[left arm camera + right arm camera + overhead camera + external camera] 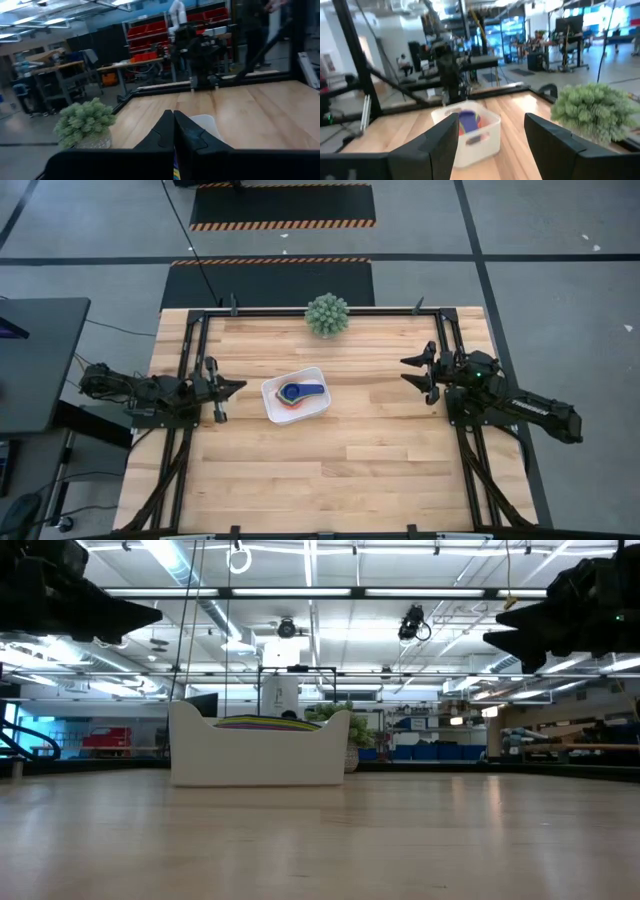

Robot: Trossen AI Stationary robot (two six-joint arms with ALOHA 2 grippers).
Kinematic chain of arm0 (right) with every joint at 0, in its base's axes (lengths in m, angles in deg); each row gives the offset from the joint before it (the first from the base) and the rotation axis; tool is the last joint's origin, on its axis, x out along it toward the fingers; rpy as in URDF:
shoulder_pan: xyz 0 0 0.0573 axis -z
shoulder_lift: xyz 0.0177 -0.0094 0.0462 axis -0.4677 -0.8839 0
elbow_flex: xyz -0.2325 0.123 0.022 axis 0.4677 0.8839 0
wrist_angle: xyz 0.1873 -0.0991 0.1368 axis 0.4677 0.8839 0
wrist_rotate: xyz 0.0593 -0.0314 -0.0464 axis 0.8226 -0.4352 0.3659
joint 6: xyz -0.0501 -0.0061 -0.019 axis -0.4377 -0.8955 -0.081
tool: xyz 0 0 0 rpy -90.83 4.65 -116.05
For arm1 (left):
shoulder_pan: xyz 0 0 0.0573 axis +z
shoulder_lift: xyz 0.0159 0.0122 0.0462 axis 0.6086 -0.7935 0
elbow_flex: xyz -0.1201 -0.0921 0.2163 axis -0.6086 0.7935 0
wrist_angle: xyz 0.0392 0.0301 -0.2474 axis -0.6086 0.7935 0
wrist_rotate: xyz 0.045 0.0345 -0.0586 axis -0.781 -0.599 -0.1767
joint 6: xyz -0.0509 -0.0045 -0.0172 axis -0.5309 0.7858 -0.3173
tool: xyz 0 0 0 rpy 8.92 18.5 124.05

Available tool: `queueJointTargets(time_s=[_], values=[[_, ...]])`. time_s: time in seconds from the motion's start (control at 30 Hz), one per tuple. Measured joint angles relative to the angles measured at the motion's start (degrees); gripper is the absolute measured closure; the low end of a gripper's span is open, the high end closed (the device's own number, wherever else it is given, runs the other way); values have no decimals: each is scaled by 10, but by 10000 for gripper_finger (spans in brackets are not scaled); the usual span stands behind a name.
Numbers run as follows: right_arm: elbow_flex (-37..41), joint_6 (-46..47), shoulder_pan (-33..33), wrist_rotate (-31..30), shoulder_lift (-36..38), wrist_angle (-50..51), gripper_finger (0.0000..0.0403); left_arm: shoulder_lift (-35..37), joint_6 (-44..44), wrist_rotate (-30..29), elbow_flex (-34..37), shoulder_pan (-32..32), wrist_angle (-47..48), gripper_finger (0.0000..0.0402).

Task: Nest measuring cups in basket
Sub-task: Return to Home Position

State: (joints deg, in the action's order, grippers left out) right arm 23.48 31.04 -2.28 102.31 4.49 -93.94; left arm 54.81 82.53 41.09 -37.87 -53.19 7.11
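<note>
The white basket (295,396) sits on the table's middle, somewhat left, also in the low view (260,748) and the right wrist view (470,129). The measuring cups (297,391) lie stacked inside it, a blue one on top with orange beneath; their coloured rims (252,722) show above the wall. My left gripper (238,386) hangs shut above the table, left of the basket. My right gripper (408,370) is open, raised at the table's right side, pointing toward the basket. Neither touches anything.
A spiky green ball plant (327,314) stands at the far edge's middle, also in the wrist views (85,122) (592,114). Black frame rails (190,340) run along the table's left, right and far sides. Bare wood lies near and right of the basket.
</note>
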Motion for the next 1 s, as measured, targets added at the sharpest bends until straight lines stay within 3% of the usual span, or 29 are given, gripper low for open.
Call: queueJointTargets(time_s=[0.13,0.43,1.0], values=[[0,48,0,-24,-1,-37,171,0,14,1,0,0,-27,395],[0,48,0,-26,-2,-56,170,-1,-100,-6,0,0,-41,385],[0,47,0,-26,-2,-56,169,-1,-101,-7,1,0,-44,386]])
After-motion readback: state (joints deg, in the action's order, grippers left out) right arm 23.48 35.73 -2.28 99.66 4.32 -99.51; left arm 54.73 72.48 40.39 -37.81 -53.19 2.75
